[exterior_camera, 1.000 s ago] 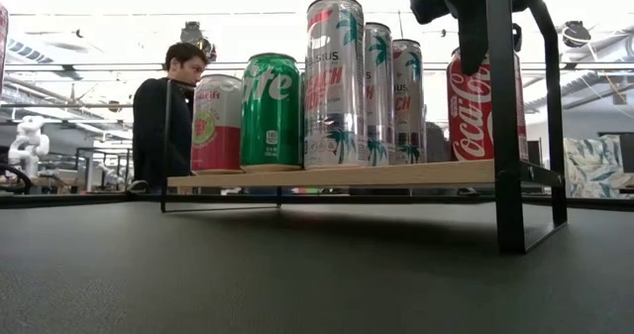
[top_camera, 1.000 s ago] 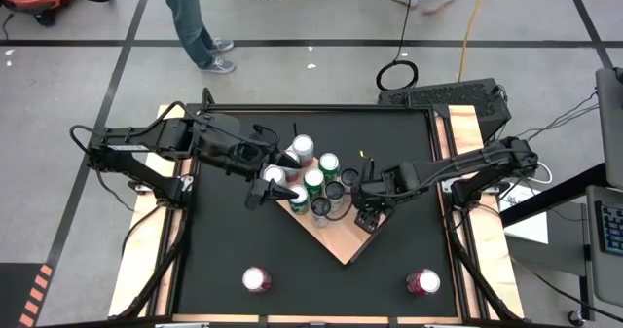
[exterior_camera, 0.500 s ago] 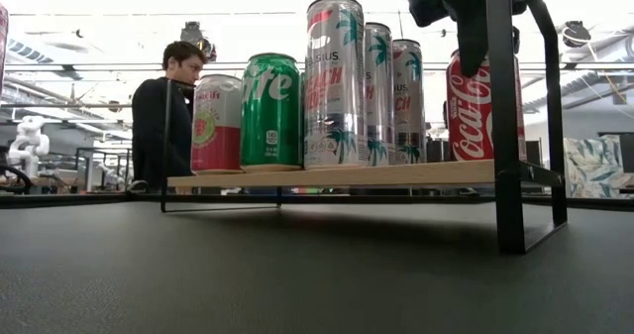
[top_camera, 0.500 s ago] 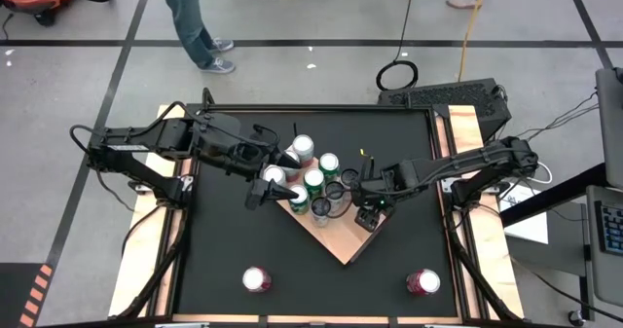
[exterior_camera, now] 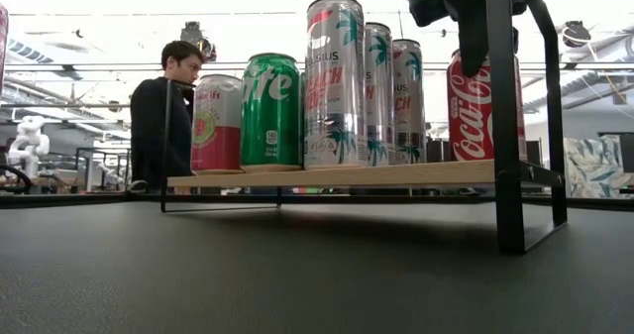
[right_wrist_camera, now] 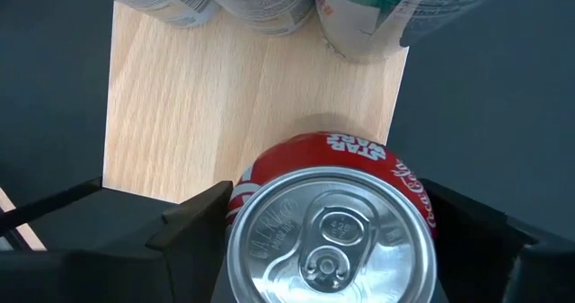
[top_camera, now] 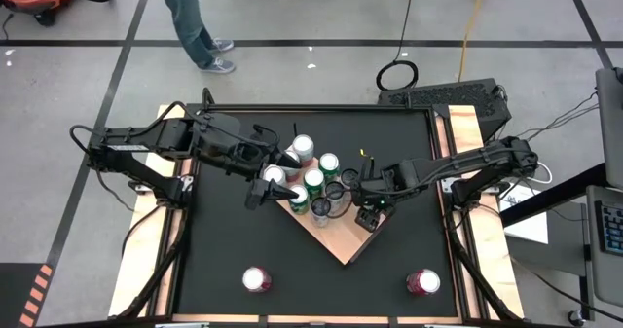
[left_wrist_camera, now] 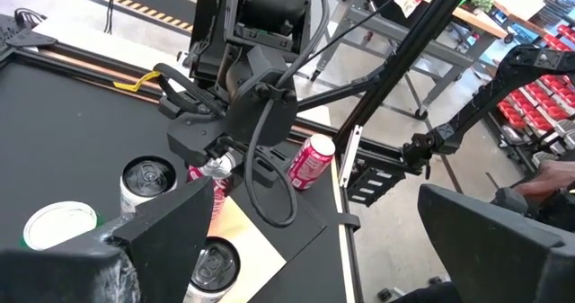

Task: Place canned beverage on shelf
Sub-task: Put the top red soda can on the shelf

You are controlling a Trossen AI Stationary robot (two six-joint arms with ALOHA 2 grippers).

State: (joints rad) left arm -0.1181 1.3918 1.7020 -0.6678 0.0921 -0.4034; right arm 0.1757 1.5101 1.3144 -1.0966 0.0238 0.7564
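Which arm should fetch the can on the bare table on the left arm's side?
Left, probably. The left gripper is open and empty, and that loose can stands on its side of the table. The right gripper is around the red can on the shelf.

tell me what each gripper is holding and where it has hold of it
Left gripper: nothing, jaws open. Right gripper sits around the red Coca-Cola can, at its sides near the top; the can stands on the shelf. Actual grip cannot be told.
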